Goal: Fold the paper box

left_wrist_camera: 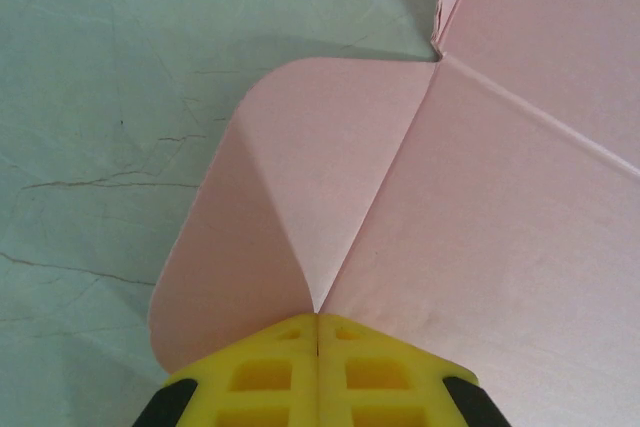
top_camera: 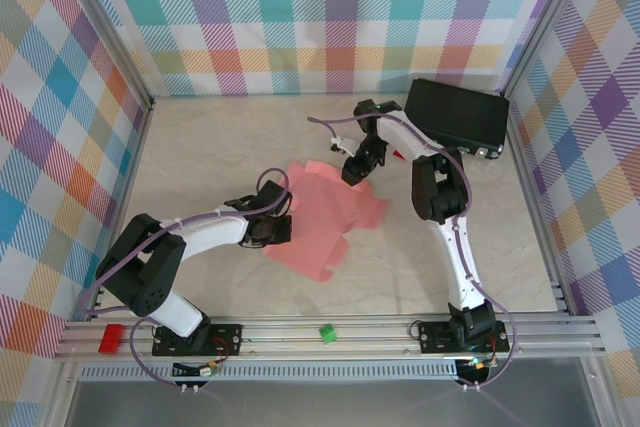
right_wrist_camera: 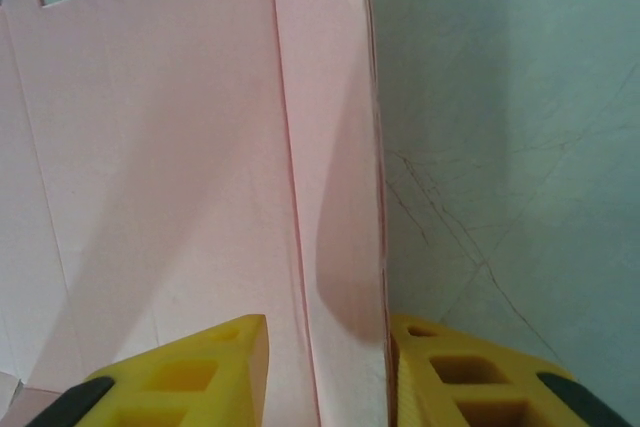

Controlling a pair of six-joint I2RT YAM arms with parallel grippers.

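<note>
Yellow fingers of the left gripper are pressed together on a rounded corner flap of the paper box, resting at its fold line. The right gripper stands part-open astride an upturned edge strip. The pink sheet lies mid-table, with bare tabletop to its left and near side and the black case at the far right.

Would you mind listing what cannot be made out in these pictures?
- Top view: right gripper fingertips, hidden under its own wrist.
- Right wrist view: whether the fingers press the paper box flap; the bottom edge cuts them off.
- Top view: small red object by the black case, partly behind the right arm.
</note>
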